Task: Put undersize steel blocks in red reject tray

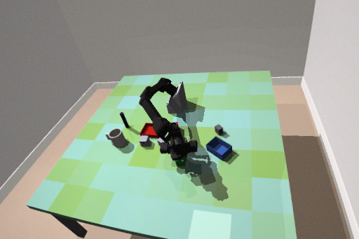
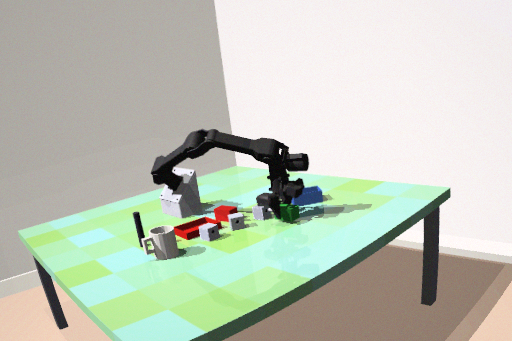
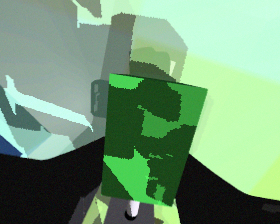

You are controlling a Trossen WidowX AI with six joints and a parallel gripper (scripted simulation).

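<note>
My gripper (image 1: 180,156) (image 2: 281,207) is shut on the green GO gauge (image 1: 181,162) (image 2: 289,212) (image 3: 151,140) and holds it low over the table, between the blocks and the blue bin. In the wrist view the gauge's green body fills the middle, with a pale pin (image 3: 133,207) at its lower end. Grey steel blocks (image 2: 209,231) (image 2: 236,220) (image 2: 259,212) stand in a row beside the red reject tray (image 1: 148,130) (image 2: 190,229). One block (image 1: 144,140) shows in front of the tray, and a darker block (image 1: 219,129) stands apart behind the blue bin. I cannot tell whether the tray holds anything.
A blue bin (image 1: 219,147) (image 2: 307,195) stands left of my gripper. A grey mug (image 1: 117,138) (image 2: 162,242) and an upright black stick (image 1: 124,120) (image 2: 138,227) stand right of the tray. The arm's grey base (image 1: 177,99) (image 2: 179,197) is at the back.
</note>
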